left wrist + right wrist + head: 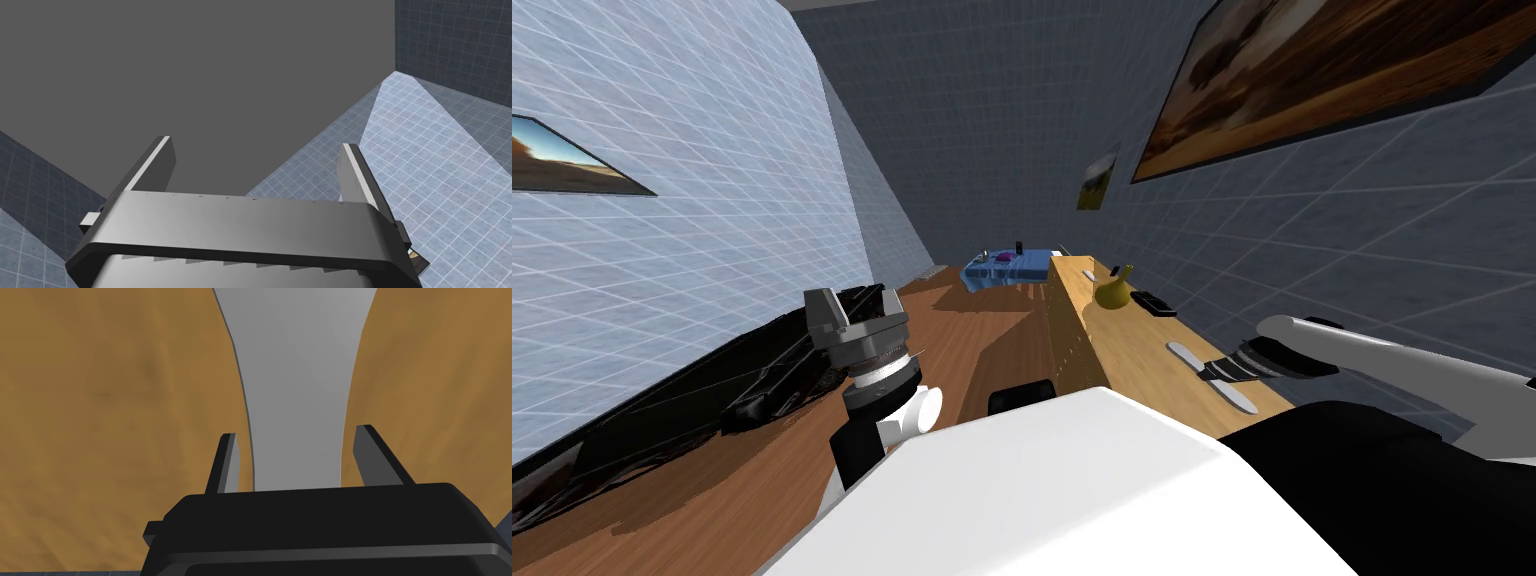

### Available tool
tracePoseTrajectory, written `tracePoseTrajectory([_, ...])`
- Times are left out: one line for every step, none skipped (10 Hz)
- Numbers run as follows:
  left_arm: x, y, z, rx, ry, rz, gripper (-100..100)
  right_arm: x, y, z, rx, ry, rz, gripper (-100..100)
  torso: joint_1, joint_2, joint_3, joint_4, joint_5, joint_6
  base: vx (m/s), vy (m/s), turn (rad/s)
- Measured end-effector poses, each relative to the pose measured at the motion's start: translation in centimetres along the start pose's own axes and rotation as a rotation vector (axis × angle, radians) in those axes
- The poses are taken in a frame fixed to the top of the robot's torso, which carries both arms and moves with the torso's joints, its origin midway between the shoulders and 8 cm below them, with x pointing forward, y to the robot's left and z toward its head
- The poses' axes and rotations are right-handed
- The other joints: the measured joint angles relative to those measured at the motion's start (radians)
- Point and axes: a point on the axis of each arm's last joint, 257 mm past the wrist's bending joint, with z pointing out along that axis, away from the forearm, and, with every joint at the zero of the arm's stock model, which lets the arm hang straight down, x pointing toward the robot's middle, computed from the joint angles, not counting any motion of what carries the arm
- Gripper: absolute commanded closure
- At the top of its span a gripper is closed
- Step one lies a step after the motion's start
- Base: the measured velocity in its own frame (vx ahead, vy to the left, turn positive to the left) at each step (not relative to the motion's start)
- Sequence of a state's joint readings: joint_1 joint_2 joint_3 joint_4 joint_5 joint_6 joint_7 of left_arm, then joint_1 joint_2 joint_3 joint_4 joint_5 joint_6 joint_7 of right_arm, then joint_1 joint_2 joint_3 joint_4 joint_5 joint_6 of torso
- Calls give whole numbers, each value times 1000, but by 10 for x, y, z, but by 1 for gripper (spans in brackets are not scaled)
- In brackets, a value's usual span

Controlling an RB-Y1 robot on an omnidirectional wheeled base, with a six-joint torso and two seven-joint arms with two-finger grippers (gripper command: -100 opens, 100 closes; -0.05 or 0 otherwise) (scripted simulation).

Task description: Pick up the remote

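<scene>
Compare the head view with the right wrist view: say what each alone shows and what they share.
Head view alone: the left gripper, raised and open, plus a yellow vase and a black object farther along the wooden top. Right wrist view alone: the right gripper is open, straddling the grey remote with a gap on each side. Both: that gripper at the remote on the wooden top.

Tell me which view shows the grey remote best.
The right wrist view: the remote lies large and close on the wooden top, between the fingers of the open right claw. The head view shows it small, its middle crossed by that claw. The left claw, open, points away from it.
</scene>
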State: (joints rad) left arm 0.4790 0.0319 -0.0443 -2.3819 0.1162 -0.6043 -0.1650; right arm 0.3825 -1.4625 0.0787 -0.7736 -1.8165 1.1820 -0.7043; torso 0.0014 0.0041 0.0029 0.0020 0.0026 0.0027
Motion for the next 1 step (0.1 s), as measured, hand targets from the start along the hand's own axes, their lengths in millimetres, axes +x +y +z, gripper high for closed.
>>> tracePoseTrajectory([0, 0, 0, 0, 0, 0, 0, 0, -1, 1, 2, 0, 3, 0, 0, -2, -1, 0, 0, -1, 0, 0, 0])
